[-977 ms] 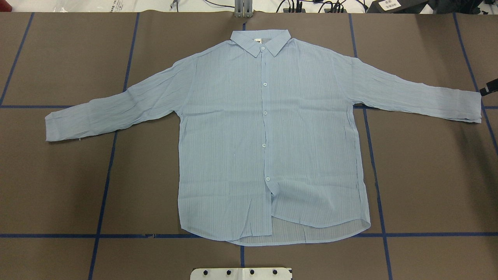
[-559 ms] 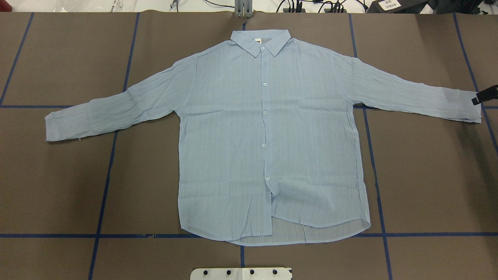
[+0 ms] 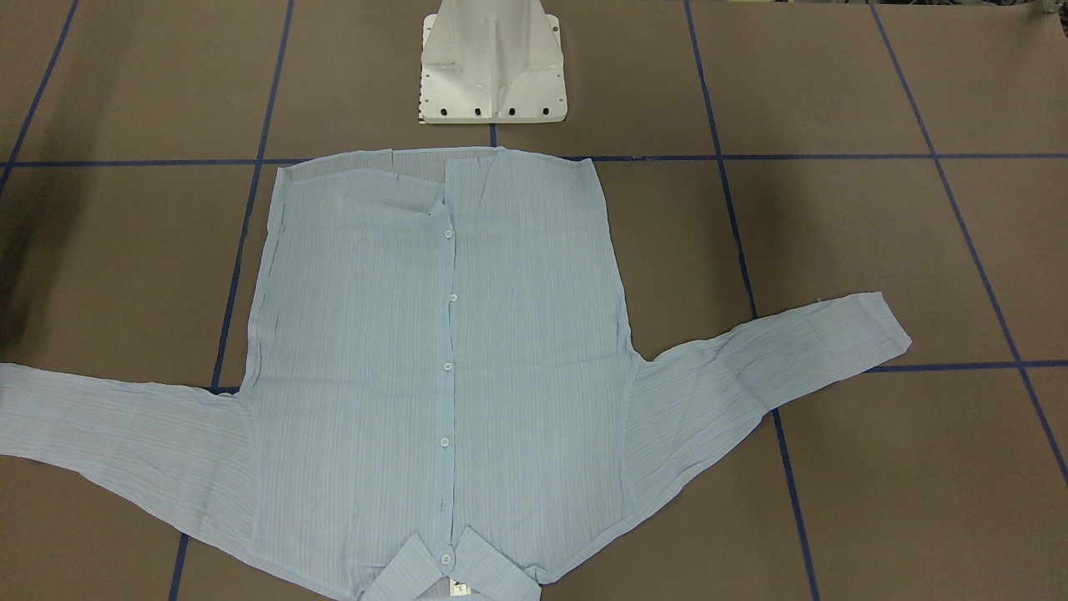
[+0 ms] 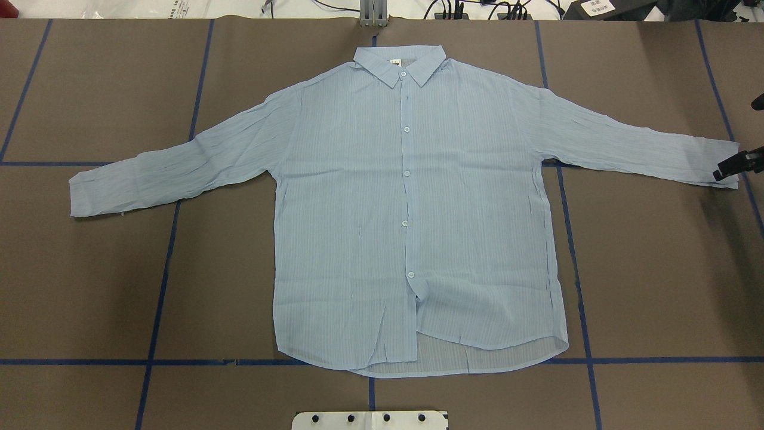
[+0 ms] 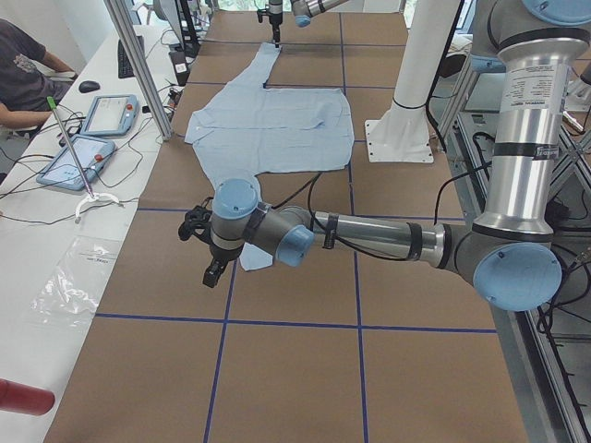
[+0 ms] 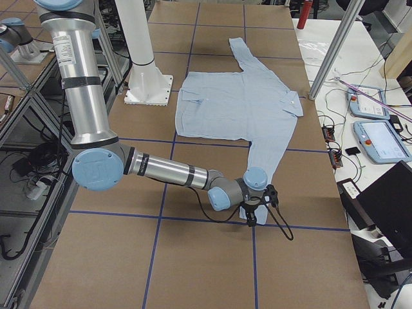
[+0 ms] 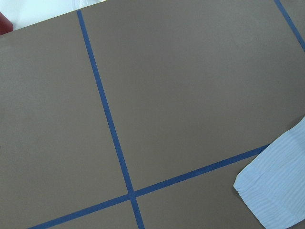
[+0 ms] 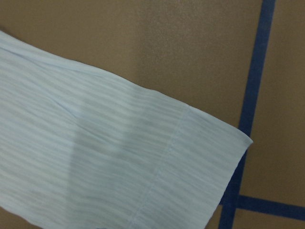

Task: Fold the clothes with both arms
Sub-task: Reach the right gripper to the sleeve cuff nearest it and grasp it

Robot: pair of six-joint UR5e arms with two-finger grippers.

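Silver arms (image 5: 379, 237), pale-blue joint caps (image 5: 238, 197), black cables (image 6: 284, 224).

1. The shirt (image 4: 412, 209) lies flat across the middle of the table (image 4: 89, 286), with its sleeves spread to both sides.
2. Bare brown surface shows below each sleeve, beside the shirt's body and past both cuffs.
3. The white pedestal base (image 3: 492, 63) stands just beside the hem.
4. The left arm (image 5: 369, 235) stretches high over the table, with the left gripper (image 5: 211, 275) near the left cuff.
5. The right gripper (image 4: 725, 170) hangs at the right cuff's edge.
6. A metal post (image 4: 373, 13) stands beyond the collar.
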